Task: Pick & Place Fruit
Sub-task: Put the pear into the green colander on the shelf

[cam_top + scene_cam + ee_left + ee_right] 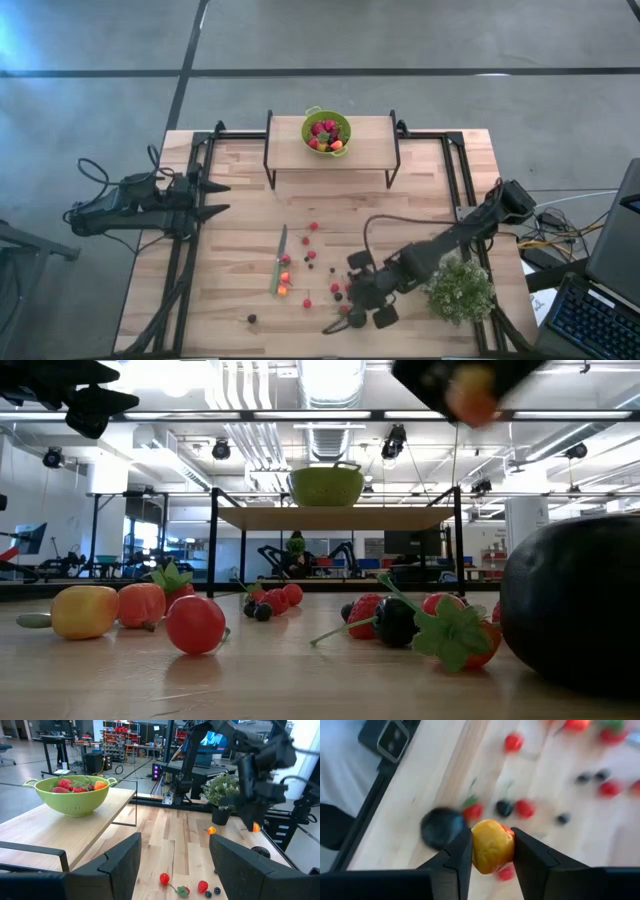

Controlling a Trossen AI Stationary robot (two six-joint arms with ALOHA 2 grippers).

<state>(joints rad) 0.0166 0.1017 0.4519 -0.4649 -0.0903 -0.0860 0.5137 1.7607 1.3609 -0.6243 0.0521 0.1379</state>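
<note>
My right gripper (491,837) is shut on a yellow-orange fruit (491,846) and hangs above the table's near right part (358,292). In the low view the fruit (472,395) shows high up. Below it lie scattered fruit: red berries (524,808), dark berries (504,808) and one big dark round fruit (441,827), all resting on the wooden table. A green colander (326,131) holding fruit stands on a raised shelf (370,150) at the table's far edge. My left gripper (215,198) waits open at the table's left edge, its fingers (122,862) around nothing. My right gripper pinches the yellow-orange fruit by its two opposite sides (476,847) between its two fingers. The fingers slant down at it from above. The fruit is lifted clear of the table, well above the berries beneath it.
A slim green-handled knife (279,262) lies on the table's near middle, with small fruit (285,277) beside it. A bushy pale-green plant (460,290) stands at the near right, close to my right arm. The shelf's black legs (268,160) stand at the far side.
</note>
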